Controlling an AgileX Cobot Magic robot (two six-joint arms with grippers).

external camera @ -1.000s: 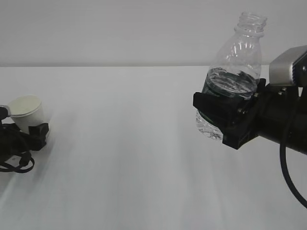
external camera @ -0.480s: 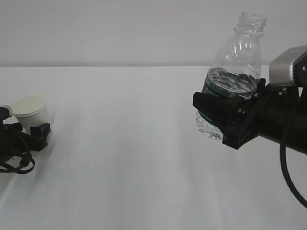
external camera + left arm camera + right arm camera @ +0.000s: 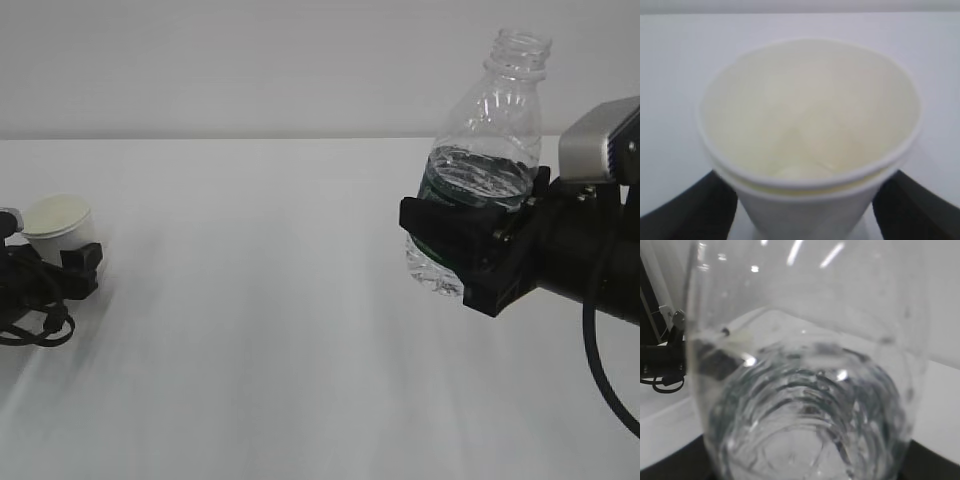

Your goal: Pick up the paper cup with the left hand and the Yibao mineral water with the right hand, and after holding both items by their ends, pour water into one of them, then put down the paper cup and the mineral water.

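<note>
White tabletop (image 3: 250,330): right pincer (image 3: 470,245) clasps upright Yibao mineral water (image 3: 480,160), mouth up; left pincer (image 3: 60,270) clasps upright paper cup (image 3: 58,222).

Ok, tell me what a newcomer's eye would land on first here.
First the Yibao mineral water, capless and part full, held clear of the white table on the right of the exterior view by the right hand. Then, far left, the small paper cup, looking like two nested cups, gripped low by the left hand.
</note>
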